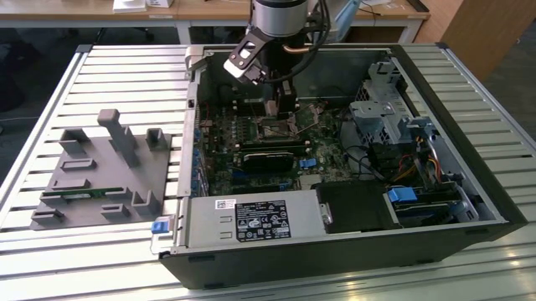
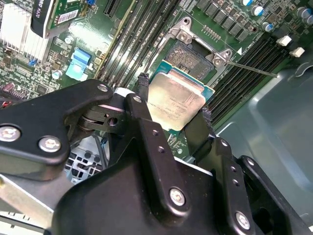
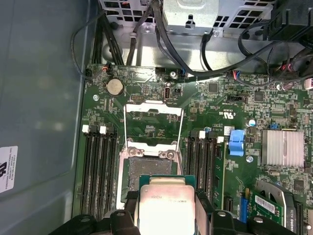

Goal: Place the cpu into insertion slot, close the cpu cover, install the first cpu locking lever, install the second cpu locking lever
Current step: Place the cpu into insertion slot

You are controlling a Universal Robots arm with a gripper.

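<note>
jaws closed on the small flat square cpu with its pale silvery metal top, held over the socket and not yet seated.

in the second wrist view the black two-fingered gripper (image 2: 173,98) pinches the cpu (image 2: 178,104) by opposite edges, just above and a little to one side of the insertion slot (image 2: 193,55), a small square socket with a dark centre and metal rim on the green motherboard (image 3: 215,112). the slot looks empty. in the first wrist view the cpu cover (image 3: 146,111), a thin silvery windowed frame, lies swung open beyond the slot. a thin wire locking lever (image 2: 254,69) juts out unlatched. by my reading, step one is under way, and cover and both levers remain undone.
</note>
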